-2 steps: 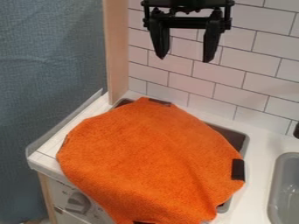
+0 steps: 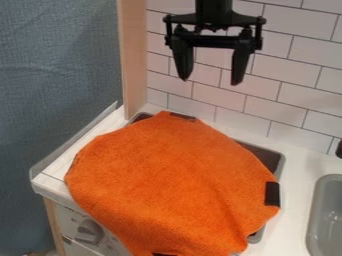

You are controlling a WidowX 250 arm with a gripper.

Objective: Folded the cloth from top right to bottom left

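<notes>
Well, a black two-finger gripper (image 2: 210, 81) hangs released at twelve o'clock before white rectangular tiles (image 2: 300, 52); a rounded orange cloth (image 2: 167, 180) drapes the white countertop (image 2: 298, 162) at six.

Soft, fairly even light in here. Behind the black two-finger gripper (image 2: 210, 81), the white rectangular wall tiles (image 2: 294, 70) look slightly dim, and the gripper itself is almost a silhouette — just a faint sheen on it. Below it, the fuzzy orange cloth (image 2: 167, 185) glows brightly, softly shaded along its folds, with deep shadow in the dark recess (image 2: 267, 157) at its edge. The smooth white countertop (image 2: 297, 162) under the gripper's level looks pale and bright — the blue-grey fabric (image 2: 60, 75) off to the gripper's side, dimmer.
</notes>
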